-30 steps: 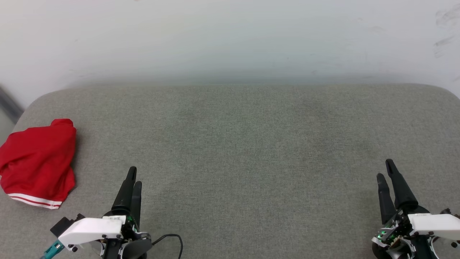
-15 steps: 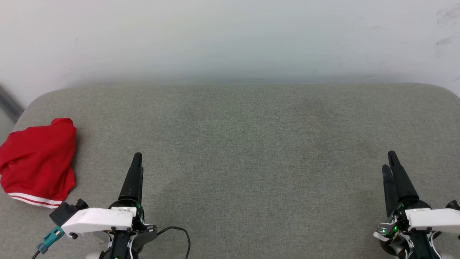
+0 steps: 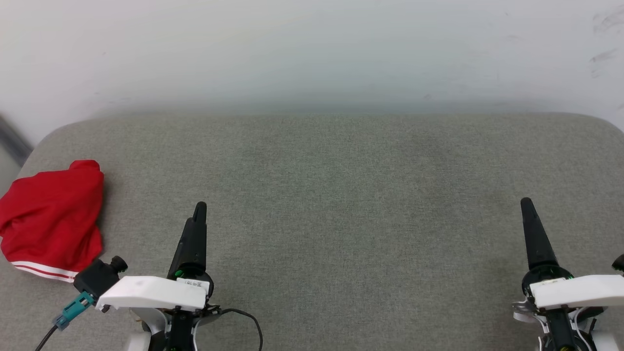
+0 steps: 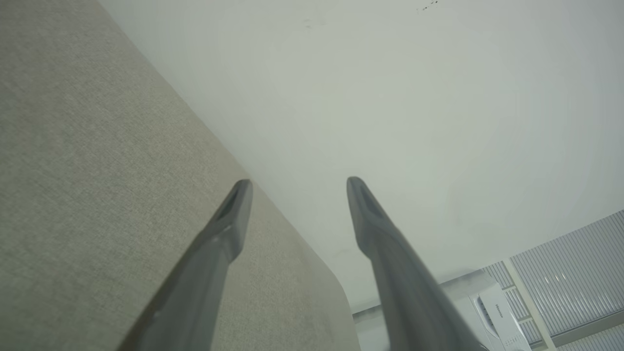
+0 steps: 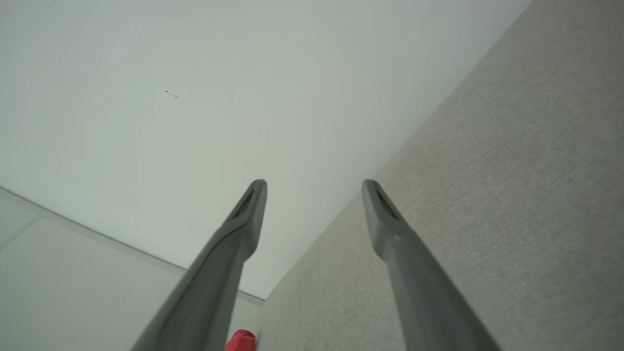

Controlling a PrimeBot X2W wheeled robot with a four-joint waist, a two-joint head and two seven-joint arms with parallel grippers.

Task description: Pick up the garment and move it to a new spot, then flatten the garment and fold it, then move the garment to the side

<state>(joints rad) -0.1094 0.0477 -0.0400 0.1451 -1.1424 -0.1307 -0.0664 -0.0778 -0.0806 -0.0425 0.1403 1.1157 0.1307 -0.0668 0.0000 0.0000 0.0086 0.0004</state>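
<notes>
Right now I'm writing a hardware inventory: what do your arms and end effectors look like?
Both the left end effector and right end effector have two long, tapering dark fingers on black bases under white moulded wrist covers. The left carries a teal plug, a thin black cable and a small printed label.

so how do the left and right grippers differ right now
The left gripper sits close to the red garment; the right gripper is far across the grey cushion from it. In the head view the left gripper's fingers lean toward the robot's right, and the right gripper's fingers lean toward its left. Both are open and hold nothing.
</notes>
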